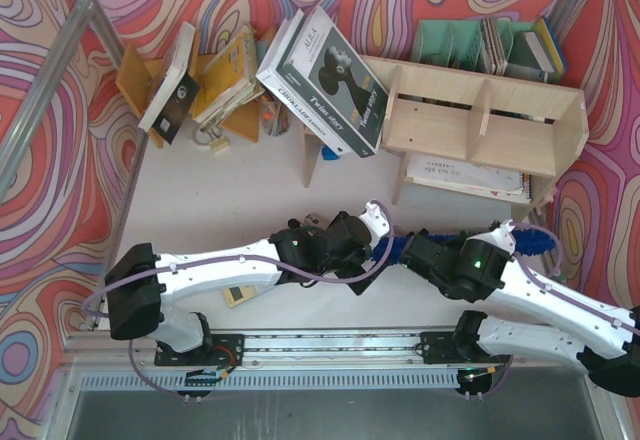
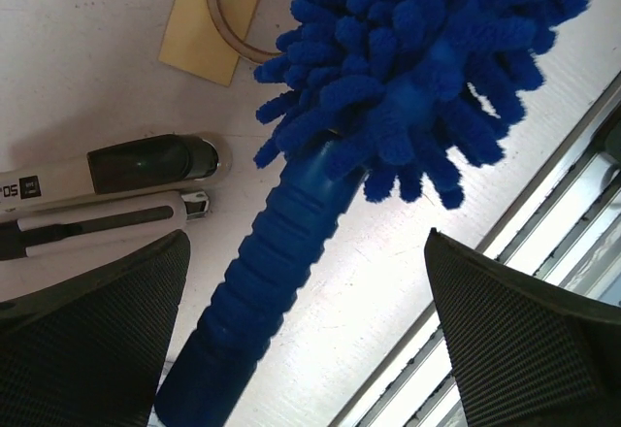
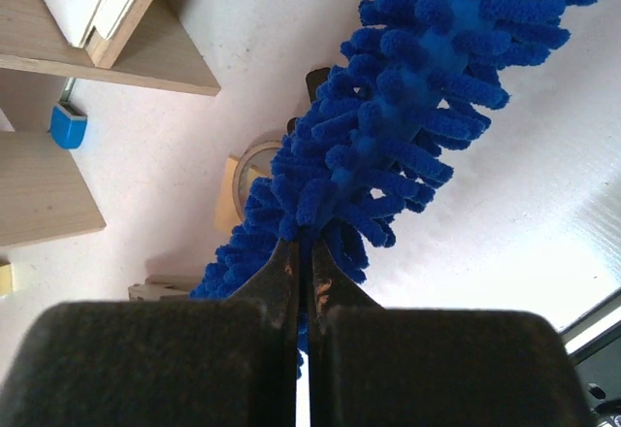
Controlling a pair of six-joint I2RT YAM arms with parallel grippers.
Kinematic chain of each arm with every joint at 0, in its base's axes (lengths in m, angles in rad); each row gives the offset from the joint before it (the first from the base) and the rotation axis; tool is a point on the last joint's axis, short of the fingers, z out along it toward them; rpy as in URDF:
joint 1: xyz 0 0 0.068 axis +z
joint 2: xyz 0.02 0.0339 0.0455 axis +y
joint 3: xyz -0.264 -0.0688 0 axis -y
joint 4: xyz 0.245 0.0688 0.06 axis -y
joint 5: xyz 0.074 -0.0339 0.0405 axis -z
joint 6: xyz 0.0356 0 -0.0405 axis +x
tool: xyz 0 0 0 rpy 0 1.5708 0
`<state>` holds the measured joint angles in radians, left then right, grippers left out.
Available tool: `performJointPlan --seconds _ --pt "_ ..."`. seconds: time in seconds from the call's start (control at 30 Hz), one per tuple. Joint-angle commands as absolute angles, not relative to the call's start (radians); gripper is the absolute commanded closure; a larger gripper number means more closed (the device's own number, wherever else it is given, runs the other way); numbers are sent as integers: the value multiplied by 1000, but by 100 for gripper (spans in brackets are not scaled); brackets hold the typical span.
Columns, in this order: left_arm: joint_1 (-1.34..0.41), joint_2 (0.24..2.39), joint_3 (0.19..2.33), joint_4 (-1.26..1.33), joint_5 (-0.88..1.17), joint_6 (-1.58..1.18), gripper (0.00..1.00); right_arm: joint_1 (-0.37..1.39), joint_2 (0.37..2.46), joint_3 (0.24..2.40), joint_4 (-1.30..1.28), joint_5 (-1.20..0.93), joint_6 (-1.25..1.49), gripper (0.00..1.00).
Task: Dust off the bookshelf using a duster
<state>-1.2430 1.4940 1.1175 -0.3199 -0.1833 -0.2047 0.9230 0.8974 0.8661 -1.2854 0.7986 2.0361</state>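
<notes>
The duster stretches left to right between my two arms in the top view, its far tip poking out behind the right arm. My right gripper is shut on the duster's blue fluffy part. My left gripper is open, and the ribbed dark-blue handle runs between its wide-apart fingers, nearer the left one. The fluffy head fills the top of that view. The pale plywood bookshelf stands at the back right, with papers on its lower level.
Large books lean against the bookshelf's left end. An orange-brown rack with books stands back left, a mint-green file holder behind the bookshelf. A tape roll on a yellow pad and a stapler lie near the handle.
</notes>
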Motion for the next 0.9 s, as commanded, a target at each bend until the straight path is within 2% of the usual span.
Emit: performJointPlan --seconds 0.0,0.1,0.33,0.63,0.8,0.87 --pt "-1246 1516 1137 -340 -182 -169 5 928 875 911 -1332 864 2001 100" --pt "-1246 1534 1143 -345 -194 -170 14 928 873 926 -1335 864 1987 100" --pt "-1247 1533 1146 -350 -218 -202 44 927 869 946 -1352 867 1980 100" --pt "-1288 1436 1142 -358 -214 -241 73 927 843 943 -1370 862 1986 99" --pt "-1326 1408 1143 -368 -251 -257 81 929 824 951 -1390 866 1999 98" --pt "-1343 1398 1148 -375 -275 -260 86 927 820 957 -1398 870 1998 94"
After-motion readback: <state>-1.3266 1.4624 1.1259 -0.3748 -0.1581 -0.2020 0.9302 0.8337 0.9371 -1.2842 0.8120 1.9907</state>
